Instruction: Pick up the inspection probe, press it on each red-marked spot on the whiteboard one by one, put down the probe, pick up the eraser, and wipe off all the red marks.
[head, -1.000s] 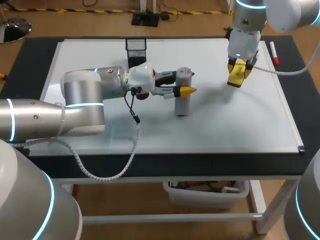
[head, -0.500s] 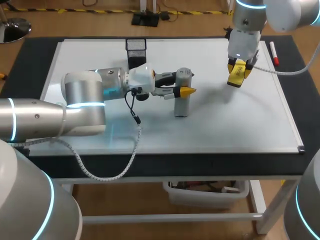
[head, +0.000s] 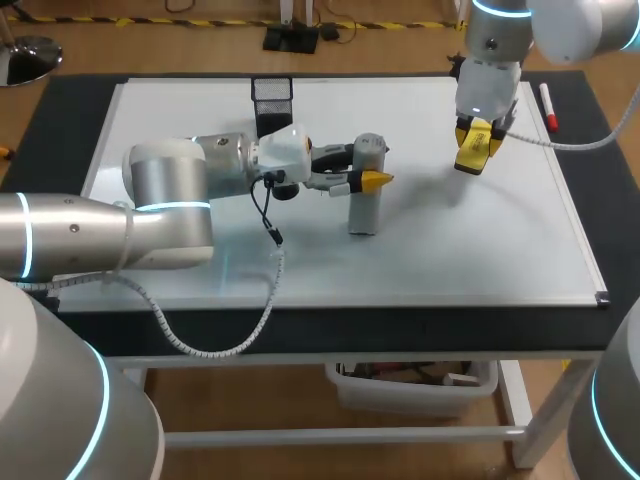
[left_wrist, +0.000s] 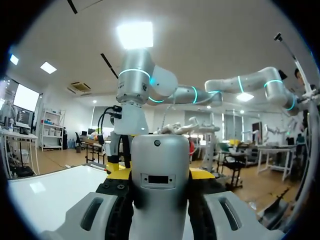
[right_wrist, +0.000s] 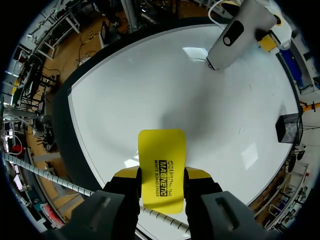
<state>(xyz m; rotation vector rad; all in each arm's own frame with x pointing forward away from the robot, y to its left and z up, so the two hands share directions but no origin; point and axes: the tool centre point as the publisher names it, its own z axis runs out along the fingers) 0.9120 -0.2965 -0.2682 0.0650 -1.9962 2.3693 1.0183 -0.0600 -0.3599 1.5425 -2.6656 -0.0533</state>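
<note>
Inspection probe stands upright mid-whiteboard, base on the board, with the left gripper clenched on its upper body from the left. Right gripper grasps the yellow eraser above the far right of the board. No red marks can be made out. Likely the probe put-down step. Next, the left gripper must release and back off, then the eraser lowers to wipe.

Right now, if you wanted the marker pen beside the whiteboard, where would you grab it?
Probably the middle of the marker pen, coming straight down from above. It lies flat beside the whiteboard, long and thin, so pinch across its narrow sides.
</note>
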